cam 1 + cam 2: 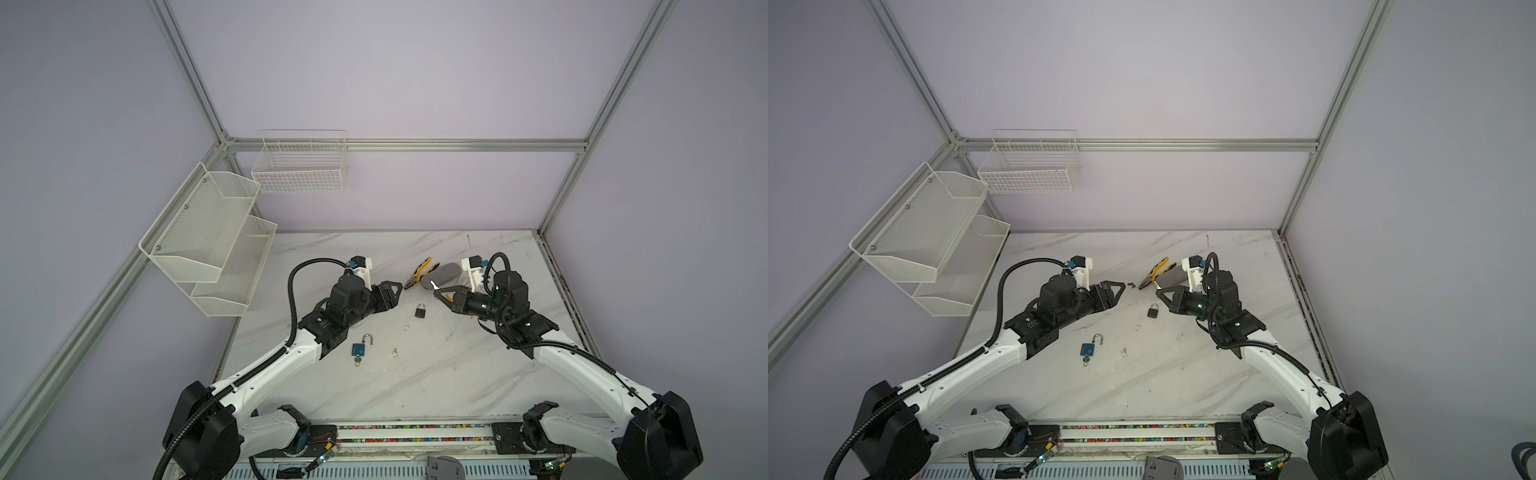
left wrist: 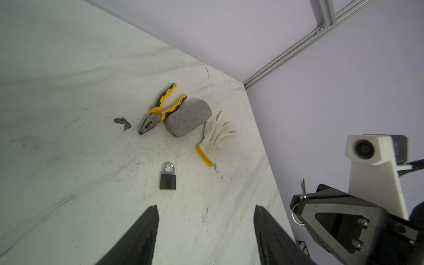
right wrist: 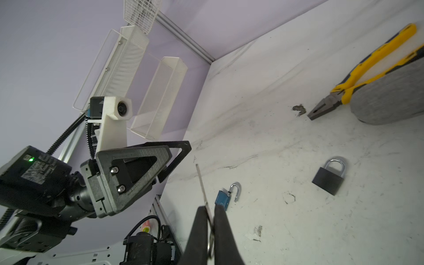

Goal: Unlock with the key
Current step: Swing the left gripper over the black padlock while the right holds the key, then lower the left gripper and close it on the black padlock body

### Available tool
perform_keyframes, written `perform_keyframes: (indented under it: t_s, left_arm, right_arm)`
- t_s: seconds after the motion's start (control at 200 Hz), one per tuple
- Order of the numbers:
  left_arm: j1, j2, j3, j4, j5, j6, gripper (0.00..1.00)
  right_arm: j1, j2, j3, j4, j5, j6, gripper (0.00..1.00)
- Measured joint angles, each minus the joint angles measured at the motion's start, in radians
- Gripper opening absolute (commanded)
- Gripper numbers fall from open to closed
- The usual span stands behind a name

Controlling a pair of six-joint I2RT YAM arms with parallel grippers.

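padlocks: two counted, black padlock, blue padlock
key: one counted; a possible second under the blue padlock is too small to be told
pliers: one pair counted
glove: one counted
case: one counted
wall racks: two counted, mesh rack, wire basket
grippers: two counted, left gripper, right gripper
wrist cameras: two counted
table: one counted

Pliers lie against a grey pouch, glove alongside (white, yellow-cuffed).
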Motion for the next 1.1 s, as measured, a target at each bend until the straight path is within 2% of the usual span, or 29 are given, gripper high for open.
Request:
perform_keyframes:
  t_s: [0.265, 0.565, 0.84, 1.1]
  left_arm:
    - [-0.093, 0.246, 0.173, -0.192, -0.055, 0.092, 0.67]
    - [-0.131, 0.504, 0.361, -0.306, -0.13, 0.145, 0.66]
    - [-0.188, 0.736, 0.565, -0.398, -0.193, 0.17, 0.65]
    - [-0.214, 0.879, 0.713, -0.505, -0.279, 0.168, 0.62]
  right_arm:
    - [-0.05, 0.008, -0.015, -0.121, 0.103, -0.051, 0.0]
    - [-0.177, 0.129, -0.059, -0.131, 0.1, -0.085, 0.0]
    - [-0.198, 0.167, -0.058, -0.131, 0.096, -0.104, 0.0]
    - [-0.212, 0.177, -0.058, -0.131, 0.087, -0.107, 0.0]
